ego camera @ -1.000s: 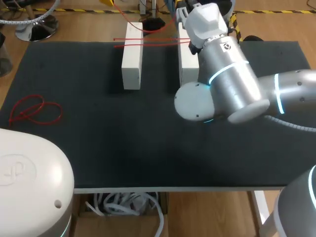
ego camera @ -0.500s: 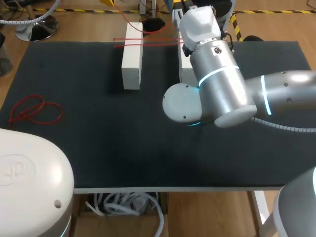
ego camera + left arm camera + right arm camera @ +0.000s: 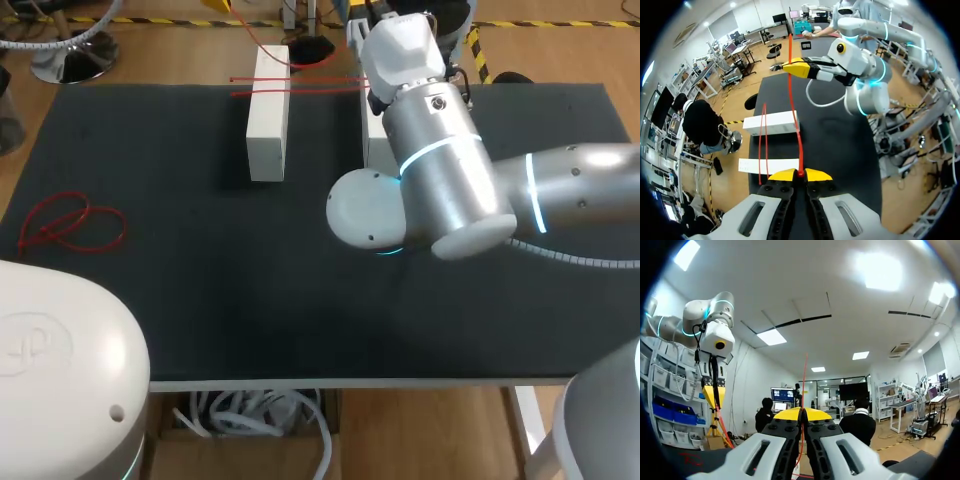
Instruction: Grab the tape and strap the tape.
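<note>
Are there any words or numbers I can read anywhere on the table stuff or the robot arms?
There is no text I can read.
The white blocks: blank.
The red strap: blank.
The black table: blank.
The left arm: a faint pressed-in mark on its shell, too faint to read.
The right arm: a tiny round mark, too small to read.

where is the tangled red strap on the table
In the head view the tangled red strap lies on the left side of the black table, near its left edge, well left of the left white block.
</note>
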{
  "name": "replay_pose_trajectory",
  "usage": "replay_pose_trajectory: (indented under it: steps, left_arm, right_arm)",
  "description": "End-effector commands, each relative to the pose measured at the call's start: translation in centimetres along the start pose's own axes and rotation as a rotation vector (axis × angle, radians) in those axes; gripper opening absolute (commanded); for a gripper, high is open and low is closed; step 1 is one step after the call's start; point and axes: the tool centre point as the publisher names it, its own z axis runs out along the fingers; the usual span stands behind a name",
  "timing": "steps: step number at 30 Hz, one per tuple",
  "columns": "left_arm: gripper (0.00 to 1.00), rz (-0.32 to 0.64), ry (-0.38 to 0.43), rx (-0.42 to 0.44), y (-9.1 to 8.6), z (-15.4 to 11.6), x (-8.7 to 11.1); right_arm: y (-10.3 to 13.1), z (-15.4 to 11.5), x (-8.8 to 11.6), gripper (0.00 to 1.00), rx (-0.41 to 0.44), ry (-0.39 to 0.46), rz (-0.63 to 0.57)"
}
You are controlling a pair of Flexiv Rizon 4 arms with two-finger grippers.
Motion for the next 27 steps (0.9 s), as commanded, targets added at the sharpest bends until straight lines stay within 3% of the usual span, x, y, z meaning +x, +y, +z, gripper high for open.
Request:
replay_pose_trajectory:
  steps: [1, 6, 16, 27]
  left_arm:
    - [0.00, 0.000, 0.003, -0.004, -0.1, -0.1, 0.0]
    - [0.00, 0.000, 0.003, -0.004, -0.1, -0.1, 0.0]
    - [0.00, 0.000, 0.003, -0.004, -0.1, -0.1, 0.0]
    - [0.00, 0.000, 0.003, -0.004, -0.1, -0.1, 0.0]
  right_arm:
    - [0.1, 0.0, 0.0, 0.00, 0.003, -0.001, -0.001]
    - [0.4, 0.1, 0.7, 0.00, 0.051, -0.085, -0.008]
    - [1.0, -0.4, 3.3, 0.00, 0.186, -0.241, -0.141]
    - [2.7, -0.8, 4.9, 0.00, 0.342, -0.158, -0.365]
